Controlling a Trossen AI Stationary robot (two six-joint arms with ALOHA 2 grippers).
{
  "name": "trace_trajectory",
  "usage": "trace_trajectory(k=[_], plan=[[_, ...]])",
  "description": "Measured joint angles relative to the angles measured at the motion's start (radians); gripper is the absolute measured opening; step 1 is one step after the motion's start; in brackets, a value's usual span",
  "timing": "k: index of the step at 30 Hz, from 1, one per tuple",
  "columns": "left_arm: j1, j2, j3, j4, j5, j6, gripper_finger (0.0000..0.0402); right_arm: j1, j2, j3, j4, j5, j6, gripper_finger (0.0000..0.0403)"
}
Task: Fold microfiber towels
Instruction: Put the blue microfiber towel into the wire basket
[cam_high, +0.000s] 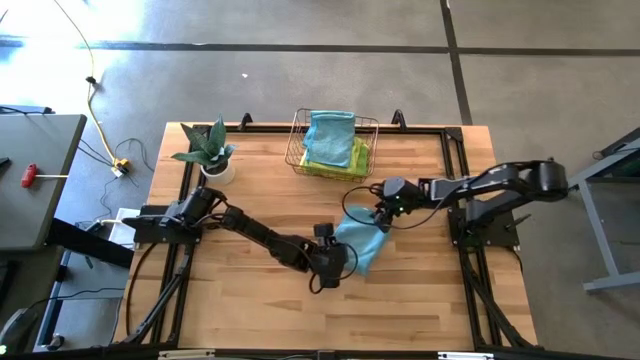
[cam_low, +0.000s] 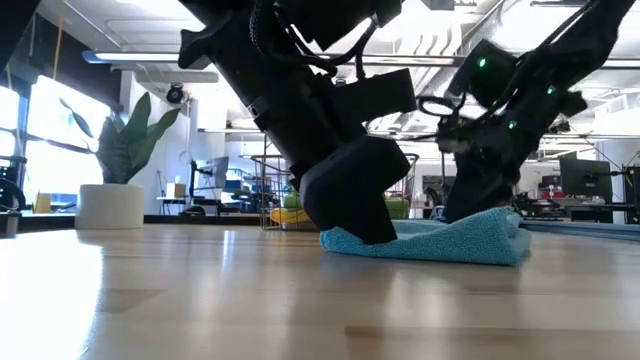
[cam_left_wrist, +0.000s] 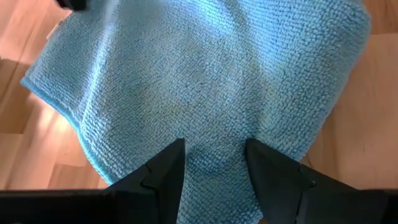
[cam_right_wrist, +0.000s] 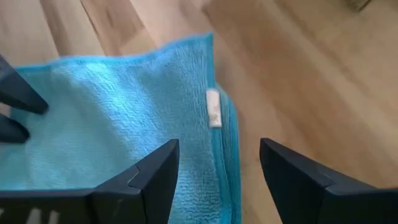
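Observation:
A teal microfiber towel (cam_high: 365, 240) lies folded and rumpled on the wooden table near its middle. My left gripper (cam_left_wrist: 214, 149) comes in from the table's left and is part open at the towel's near-left end (cam_low: 350, 238). My right gripper (cam_right_wrist: 217, 149) stands open just over the towel's far-right end. Its fingers straddle the doubled edge with the white label (cam_right_wrist: 213, 115); nothing is between them but that edge below. More towels, teal (cam_high: 330, 130) and lime green (cam_high: 352, 158), lie stacked in the wire basket (cam_high: 298, 140). My left gripper holds its two fingers apart over the teal towel (cam_left_wrist: 214, 163), with cloth lying unpinched between them, at the towel's near-left end. The fingers slant down from the table's left. Creases run across the cloth. The towel rests on the table; one layer or several, I cannot tell.
The wire basket stands at the table's far edge, behind the towel. A potted plant (cam_high: 210, 152) stands at the far left corner. Bare wood lies along the near edge and to the left of the towel.

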Motion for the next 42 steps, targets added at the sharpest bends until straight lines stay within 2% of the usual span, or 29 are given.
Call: trace_trajectory(k=[3, 7, 10, 14, 17, 24, 32, 39, 42], plan=[[0.000, 0.000, 0.000, -0.005, -0.010, -0.002, 0.0161, -0.006, 0.081, 0.000, 0.047, -0.055, 0.001, 0.0217], [0.000, 0.000, 0.000, -0.011, -0.011, -0.011, 0.0161, 0.009, 0.147, 0.006, 0.074, -0.076, -0.003, 0.0216], [0.004, 0.000, 0.000, -0.014, -0.013, -0.017, 0.0161, 0.040, 0.155, 0.005, 0.095, -0.102, 0.010, 0.0216], [0.013, 0.000, 0.000, -0.018, -0.008, -0.024, 0.0161, 0.099, 0.147, 0.002, 0.145, -0.199, 0.023, 0.0216], [0.018, -0.001, 0.000, -0.025, -0.007, -0.041, 0.0161, 0.122, 0.147, 0.001, 0.159, -0.214, 0.025, 0.0215], [0.020, -0.001, -0.001, -0.031, 0.025, -0.045, 0.0161, 0.119, 0.144, 0.004, 0.088, -0.120, -0.034, 0.0215], [0.000, -0.001, -0.001, -0.036, 0.029, -0.048, 0.0161, 0.063, 0.146, 0.048, 0.029, -0.096, -0.139, 0.0215], [-0.015, -0.002, -0.001, -0.050, 0.049, -0.050, 0.0160, 0.015, 0.150, 0.124, -0.094, 0.067, -0.221, 0.0215], [-0.016, -0.002, -0.001, -0.050, 0.038, -0.049, 0.0160, 0.007, 0.149, 0.127, -0.128, 0.049, -0.199, 0.0215]])
